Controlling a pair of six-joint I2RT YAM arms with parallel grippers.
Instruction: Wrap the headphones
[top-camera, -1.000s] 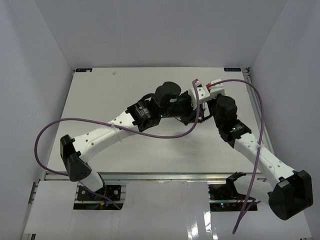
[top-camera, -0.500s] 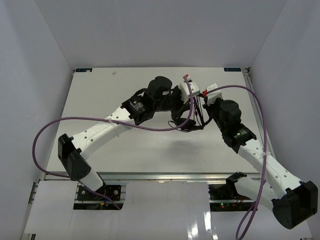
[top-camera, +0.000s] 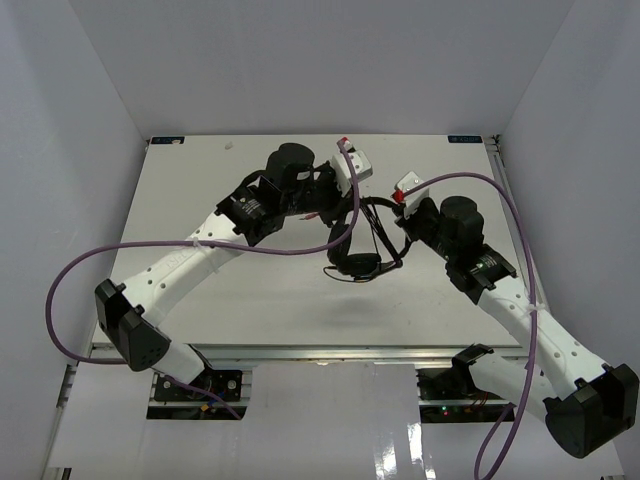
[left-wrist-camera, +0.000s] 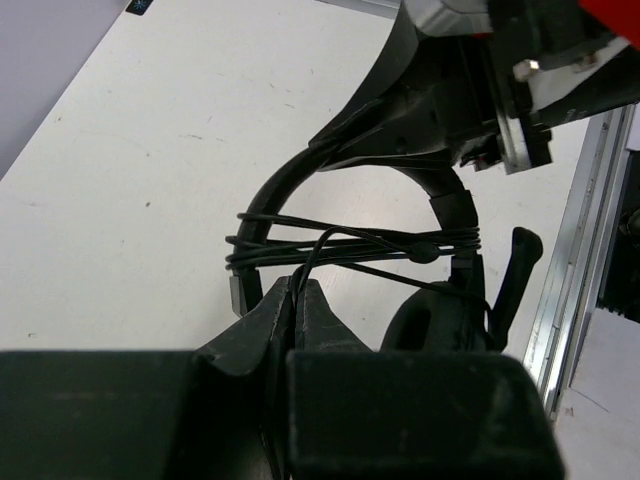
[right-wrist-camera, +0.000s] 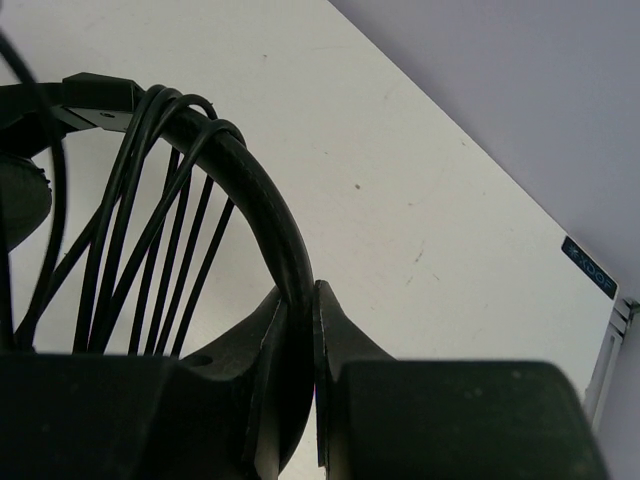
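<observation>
Holds the headphones (top-camera: 361, 262) up off the counter (top-camera: 250, 290), just right of centre in the top view, between the two arms. Clamps the headband (right-wrist-camera: 268, 215) with the right pincer (right-wrist-camera: 298, 305), shut tight on the arch at lower centre of the right wrist view. Pinches the thin cord (left-wrist-camera: 350, 240) with the left pincer (left-wrist-camera: 293, 300), closed on a single strand at lower centre of the left wrist view, just below the arch. Shows several turns of cord laid across the span of the headband from side to side, fanning out at the left of the right wrist view. Cannot tell how much loose cord is left, nor where the plug is.

Turns, for the coming move, on one relation: finds the headband above and beyond the left pincer in its own view, arch upright and span running left to right, with the held strand rising straight from the grip to the turns. Puts the left pincer at the upper left of the headphones in the top view and the right pincer at their upper right, both close in.

Reads as mid-wrap. Probably calls for carrying the strand round one leg of the arch for another pass with the left arm, anchoring with the right. Risks slackening the turns, or snagging the purple cable (top-camera: 290, 252) draped nearby.
</observation>
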